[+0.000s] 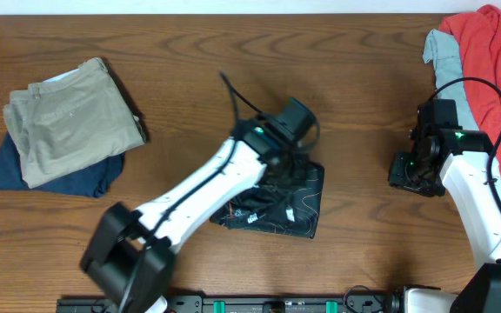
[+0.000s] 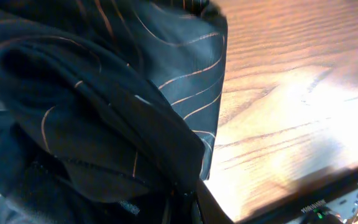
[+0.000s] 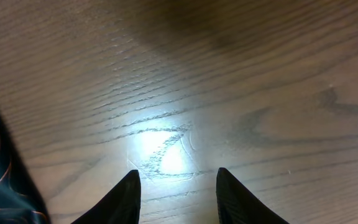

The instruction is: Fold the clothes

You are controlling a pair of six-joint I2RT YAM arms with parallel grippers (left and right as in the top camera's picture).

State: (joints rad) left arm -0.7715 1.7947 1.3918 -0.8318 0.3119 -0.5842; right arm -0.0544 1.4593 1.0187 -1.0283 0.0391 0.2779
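Handling judged light, limp, slippery: thin slick jersey point(image 1: 278, 207), likely best pinched at hem or folded edge, not mid-panel. Jersey bunched mid-table point(image 1: 190, 52), directly beneath left gripper point(image 1: 287, 158); fingers buried in fabric, gripper shut. Right gripper point(image 3: 178, 186) spread apart, empty, off to jersey's right.

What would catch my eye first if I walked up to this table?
Probably the left gripper plunged into a crumpled black jersey with copper lines, in the middle toward the front. Then the bright red garment heaped at the far right corner, and the khaki trousers folded on a navy garment at the left.
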